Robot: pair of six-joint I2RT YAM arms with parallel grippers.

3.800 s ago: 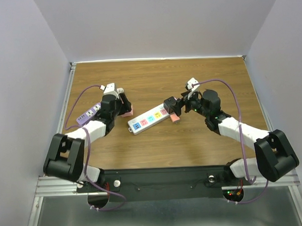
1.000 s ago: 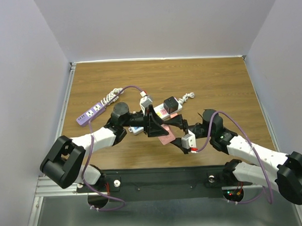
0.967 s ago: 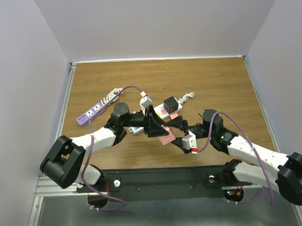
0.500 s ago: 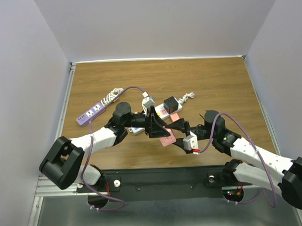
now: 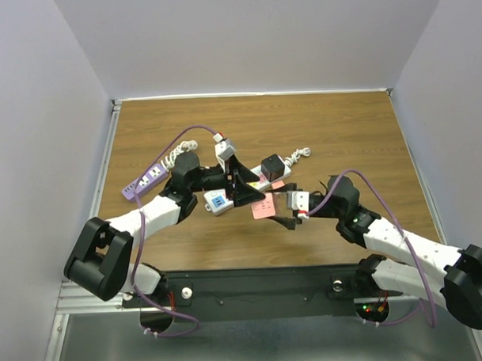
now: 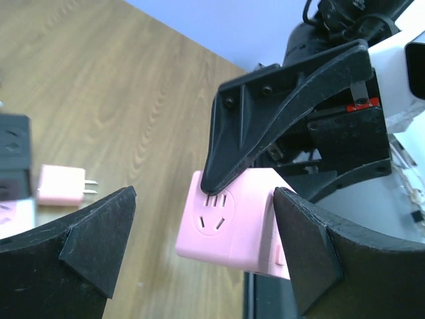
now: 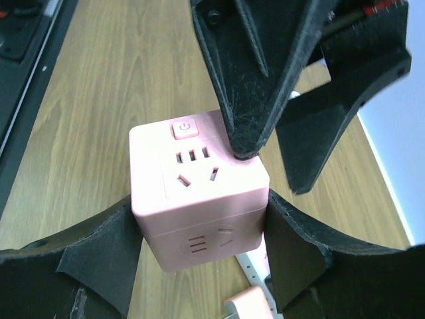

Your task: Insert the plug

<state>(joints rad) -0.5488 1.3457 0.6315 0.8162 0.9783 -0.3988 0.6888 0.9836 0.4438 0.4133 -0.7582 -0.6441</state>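
Observation:
A pink cube socket hangs above the table's middle, and my right gripper is shut on its two sides. My left gripper stands open beside the same cube. One of its fingers touches the cube's top edge, while the other stands well apart. A small pink plug lies on the wood beside the white power strip, prongs showing. It also shows below the cube as the plug in the right wrist view.
A black cube adapter sits on the white strip's far end. A purple power strip with a coiled white cord lies at the left. The two arms meet over the table's middle, and walls stand on three sides.
My right gripper has shut on the pink cube and my left gripper has opened off it. The cube has lifted slightly and the left arm has drawn back left.

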